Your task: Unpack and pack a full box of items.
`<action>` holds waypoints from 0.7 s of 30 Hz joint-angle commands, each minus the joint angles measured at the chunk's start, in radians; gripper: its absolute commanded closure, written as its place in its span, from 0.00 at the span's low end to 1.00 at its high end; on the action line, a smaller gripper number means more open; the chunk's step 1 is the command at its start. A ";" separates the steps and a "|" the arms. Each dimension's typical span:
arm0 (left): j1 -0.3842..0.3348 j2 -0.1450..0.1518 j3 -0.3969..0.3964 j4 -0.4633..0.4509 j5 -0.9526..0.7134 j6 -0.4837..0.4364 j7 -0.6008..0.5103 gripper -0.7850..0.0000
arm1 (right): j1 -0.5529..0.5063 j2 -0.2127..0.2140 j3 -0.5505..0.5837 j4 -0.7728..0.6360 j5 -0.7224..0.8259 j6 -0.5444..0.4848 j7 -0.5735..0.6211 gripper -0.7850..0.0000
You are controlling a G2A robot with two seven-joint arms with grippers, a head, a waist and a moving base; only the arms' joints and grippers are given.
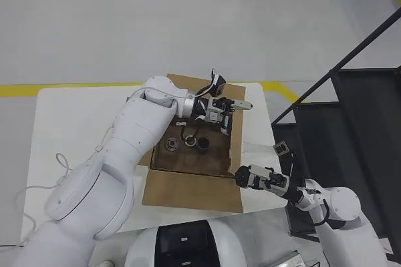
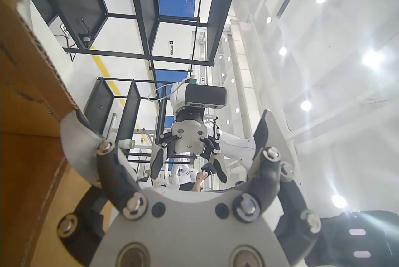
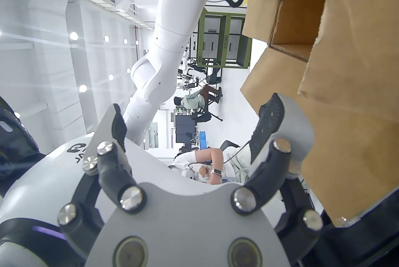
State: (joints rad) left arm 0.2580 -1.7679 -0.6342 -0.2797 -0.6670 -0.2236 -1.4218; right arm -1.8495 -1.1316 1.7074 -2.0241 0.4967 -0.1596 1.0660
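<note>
The right gripper (image 3: 195,117), fingers spread wide and holding nothing, sits at the near right corner of the open cardboard box (image 1: 187,192), one finger (image 3: 280,121) just beside a flap; the box lies on the white table (image 1: 73,120) with its flaps folded out; inside it a dark round item (image 1: 172,143) and a black cylinder (image 1: 202,143) stand side by side; farther off, the left gripper (image 2: 170,128), also wide and empty, is at the box's far right side, one fingertip (image 2: 76,126) close to the cardboard edge.

Bright, even light from ceiling lamps (image 2: 372,58) overhead; they flare into streaks in both my wrist views. Soft shadow fills the box (image 1: 194,160); straight lines bend toward wrist-view edges.
</note>
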 commanded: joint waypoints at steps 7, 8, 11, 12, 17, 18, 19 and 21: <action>0.008 -0.006 -0.001 -0.024 -0.015 -0.002 -0.028 0.00 | -0.009 0.003 -0.014 0.009 -0.020 0.019 0.049 0.00; 0.008 -0.006 -0.001 -0.024 -0.015 -0.002 -0.028 0.00 | -0.009 0.003 -0.014 0.009 -0.020 0.019 0.049 0.00; 0.008 -0.006 -0.001 -0.024 -0.015 -0.002 -0.028 0.00 | -0.009 0.003 -0.014 0.009 -0.020 0.019 0.049 0.00; 0.008 -0.006 -0.001 -0.024 -0.015 -0.002 -0.028 0.00 | -0.009 0.003 -0.014 0.009 -0.020 0.019 0.049 0.00; 0.006 -0.003 -0.002 -0.010 -0.008 -0.004 -0.003 0.00 | -0.002 0.002 -0.006 0.005 -0.012 0.011 0.025 0.00; 0.001 0.004 -0.005 -0.004 0.011 -0.013 0.046 0.00 | 0.006 0.001 -0.003 0.003 -0.003 0.009 -0.015 0.00; 0.003 0.009 -0.011 -0.017 0.013 -0.020 0.060 0.00 | 0.006 0.001 -0.008 0.001 -0.008 0.014 -0.024 0.00; 0.002 0.025 -0.021 -0.028 0.035 -0.037 0.095 0.00 | 0.006 0.002 -0.008 -0.004 -0.010 0.018 -0.032 0.00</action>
State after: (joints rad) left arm 0.2610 -1.7508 -0.6517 -0.3028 -0.6450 -0.2532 -1.3597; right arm -1.8430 -1.1303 1.6985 -2.0255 0.4871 -0.1425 1.0373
